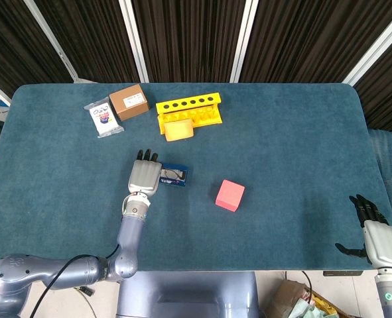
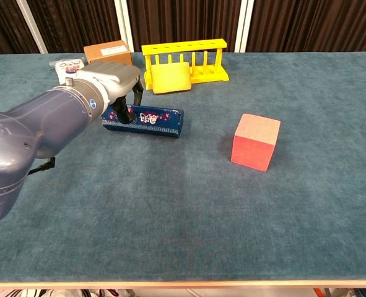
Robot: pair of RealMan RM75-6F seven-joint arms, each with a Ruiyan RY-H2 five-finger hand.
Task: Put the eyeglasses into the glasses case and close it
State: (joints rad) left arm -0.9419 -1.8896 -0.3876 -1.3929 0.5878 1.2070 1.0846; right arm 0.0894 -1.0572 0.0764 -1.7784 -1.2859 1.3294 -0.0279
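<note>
— Left hand (image 1: 144, 177), what's it doing?
— Palm down left of frame centre, fingers draped over the left end of the dark blue rectangular glasses case (image 2: 150, 120); whether it grips, I cannot tell.
— And the eyeglasses (image 1: 172, 174)?
— Lying inside the case, which is uncovered in the head view.
— Right hand (image 1: 375, 233)?
— Lower right corner, over the teal felt table (image 1: 288, 159), fingers spread, holding nothing.

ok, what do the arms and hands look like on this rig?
Left arm: glossy blue-grey shell with a silver wrist ring and a black cable near its base. Left hand: pale grey back, black fingers. Right hand: same grey back and black fingers, on a grey wrist.
</note>
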